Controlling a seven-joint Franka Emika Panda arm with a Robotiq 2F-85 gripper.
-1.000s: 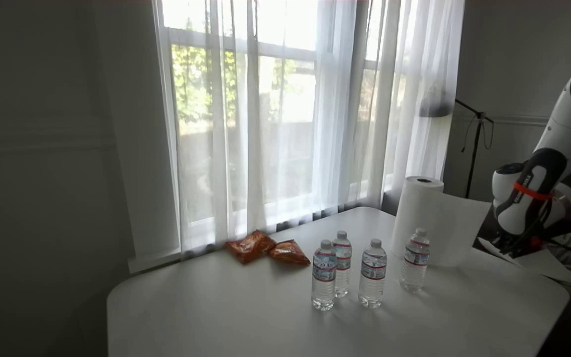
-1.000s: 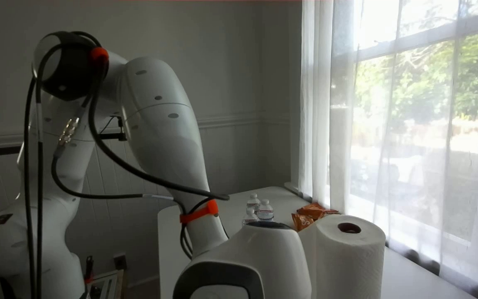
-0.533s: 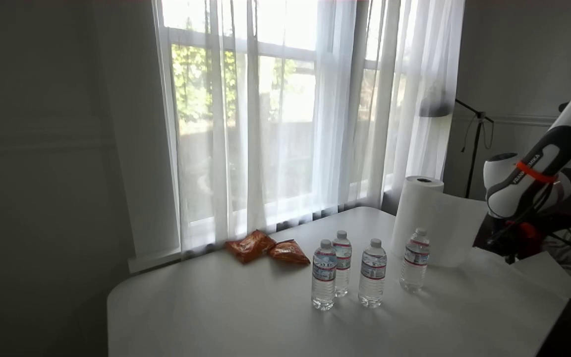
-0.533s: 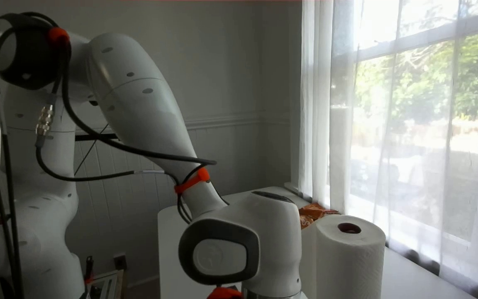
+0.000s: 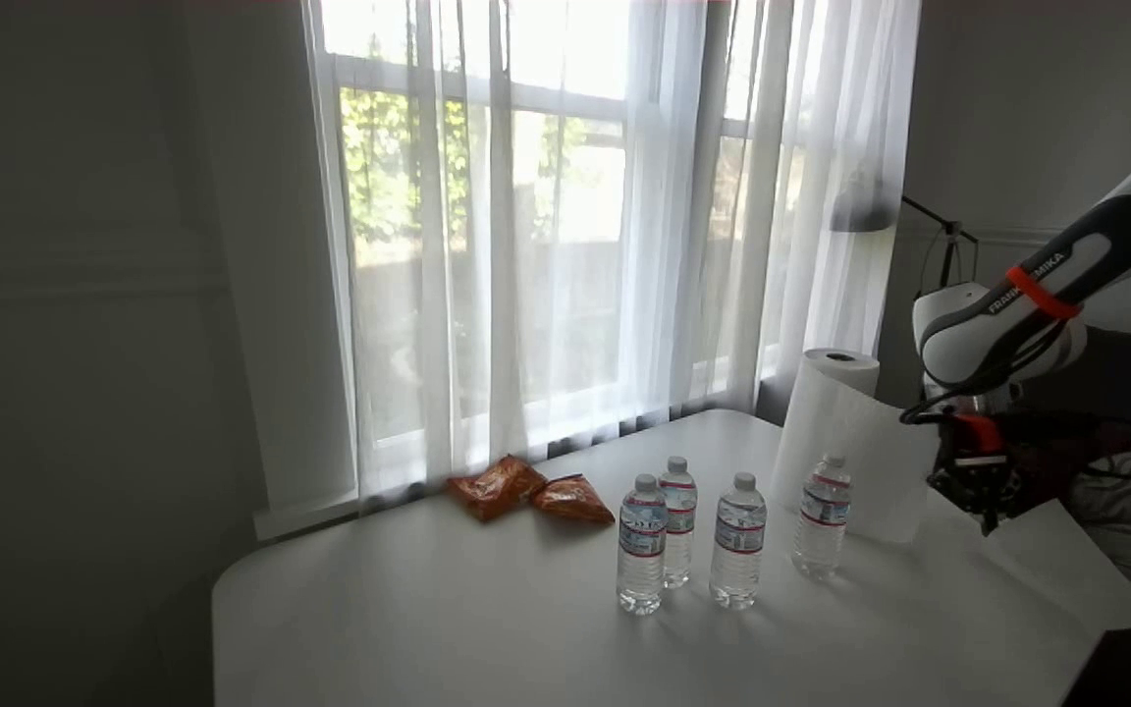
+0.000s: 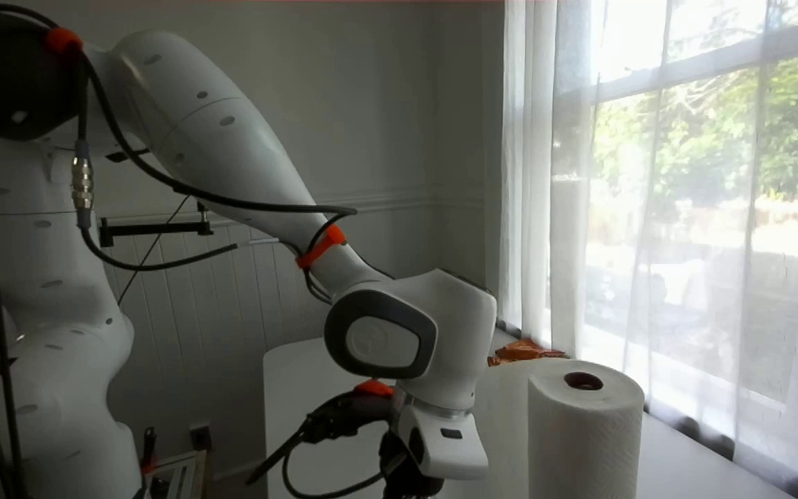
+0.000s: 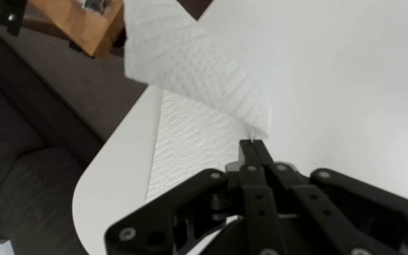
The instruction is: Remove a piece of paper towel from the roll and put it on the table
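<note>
- The gripper (image 7: 252,142) is seen at the bottom of the wrist view with its fingers pressed together, and a corner of the piece of paper towel (image 7: 193,60) is pinched at their tips.
- From that corner, the piece of paper towel is spread to the top left of the frame, past the edge of the table (image 7: 108,194).
- Beneath it, left of the fingertips, more white paper (image 7: 193,141) is seen over the table; whether the two are joined cannot be told.
- In an exterior view, the gripper is held above the table at the right of the frame, and a flap of paper (image 5: 1066,560) is shown just beside its tip, reaching past the table's edge.
- In both exterior views, the roll (image 6: 584,443) is stood upright, right of centre.
- In an exterior view, a sheet (image 5: 880,452) is spread from the roll toward the gripper.
- Four water bottles (image 5: 737,540) are stood upright on the table, lower right of centre, the rightmost in front of that sheet.
- Two orange snack bags (image 5: 497,489) are laid side by side below the curtain (image 5: 669,245) at the lower centre.
</note>
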